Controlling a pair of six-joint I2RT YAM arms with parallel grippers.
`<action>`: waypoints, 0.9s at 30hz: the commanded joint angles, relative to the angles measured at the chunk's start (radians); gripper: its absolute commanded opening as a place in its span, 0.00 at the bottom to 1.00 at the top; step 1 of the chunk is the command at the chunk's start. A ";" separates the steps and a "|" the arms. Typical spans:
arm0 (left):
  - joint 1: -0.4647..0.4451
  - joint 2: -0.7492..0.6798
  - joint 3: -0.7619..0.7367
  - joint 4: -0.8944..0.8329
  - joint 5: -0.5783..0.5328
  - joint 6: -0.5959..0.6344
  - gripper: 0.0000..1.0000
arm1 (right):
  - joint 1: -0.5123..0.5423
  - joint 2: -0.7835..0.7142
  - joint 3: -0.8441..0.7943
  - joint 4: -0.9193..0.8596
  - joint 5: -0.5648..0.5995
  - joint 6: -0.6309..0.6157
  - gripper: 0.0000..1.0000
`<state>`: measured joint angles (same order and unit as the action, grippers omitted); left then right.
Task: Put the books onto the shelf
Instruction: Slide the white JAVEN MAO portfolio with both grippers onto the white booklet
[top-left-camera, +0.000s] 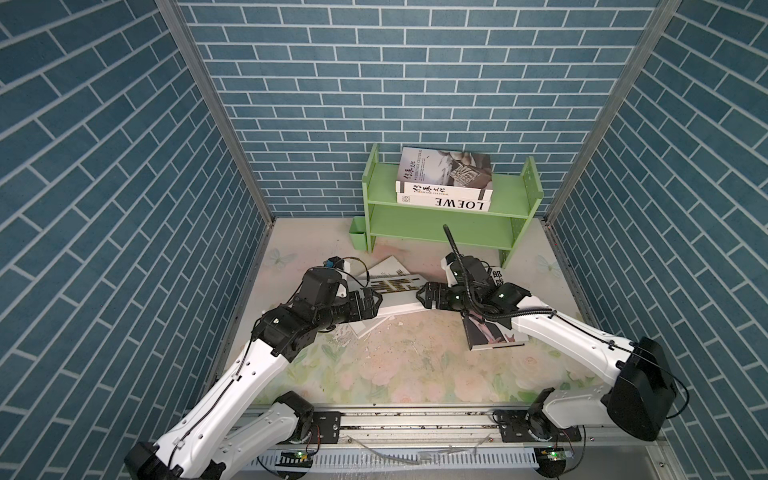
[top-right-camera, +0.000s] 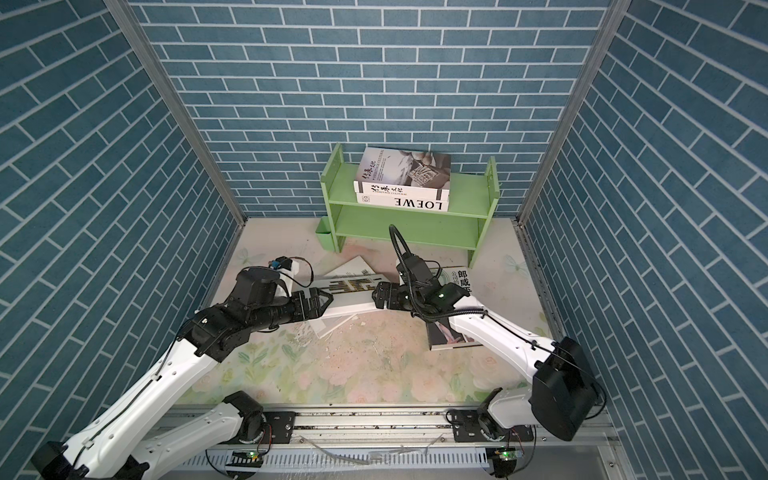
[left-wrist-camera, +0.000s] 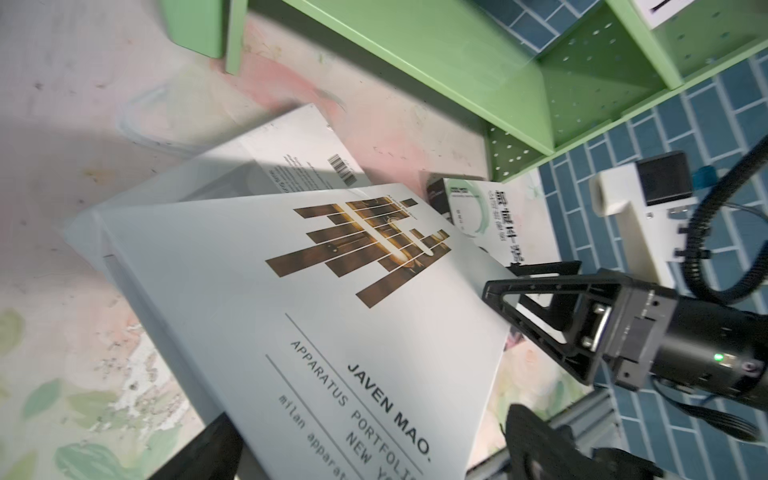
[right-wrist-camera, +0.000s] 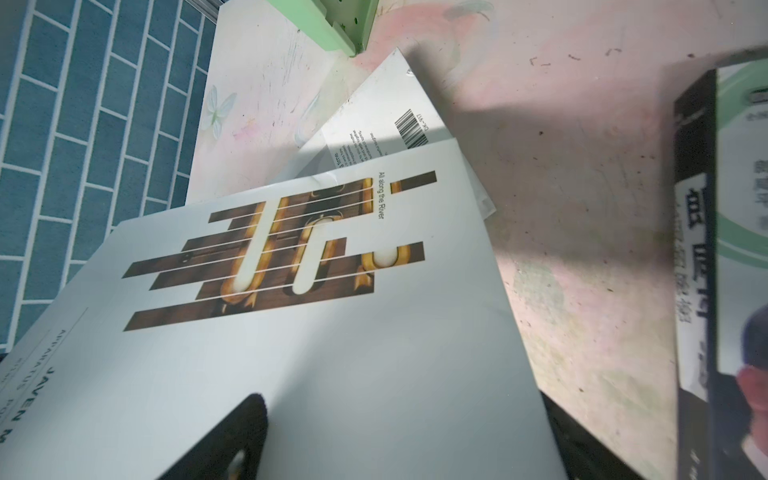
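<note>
Two books lie stacked on the shelf's top tier, the LOEWE book underneath. A green cup sits beside the shelf's left foot. On the table, the white book tilts across a barcode book, with the portrait book just right. Left gripper and right gripper straddle the white book's opposite ends, jaws spread wide.

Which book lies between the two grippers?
The white JAVEN MAO book, brown-striped cover, atop another white book; left gripper and right gripper flank it. Two others are stacked on the shelf; the portrait book lies under the right arm.
</note>
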<state>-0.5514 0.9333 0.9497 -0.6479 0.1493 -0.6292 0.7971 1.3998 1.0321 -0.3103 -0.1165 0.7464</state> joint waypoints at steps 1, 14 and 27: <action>0.017 0.028 -0.068 0.037 -0.091 0.052 1.00 | 0.034 0.077 0.010 0.120 -0.045 -0.055 0.96; 0.252 -0.050 -0.229 0.028 -0.030 0.016 1.00 | 0.014 0.224 0.092 0.072 -0.033 -0.070 0.98; 0.477 0.114 -0.420 0.392 0.399 -0.069 1.00 | -0.102 0.280 0.028 0.220 -0.256 0.013 0.96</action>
<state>-0.1108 1.0286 0.5617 -0.3813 0.4248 -0.6621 0.6964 1.6577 1.0790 -0.1558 -0.2920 0.7273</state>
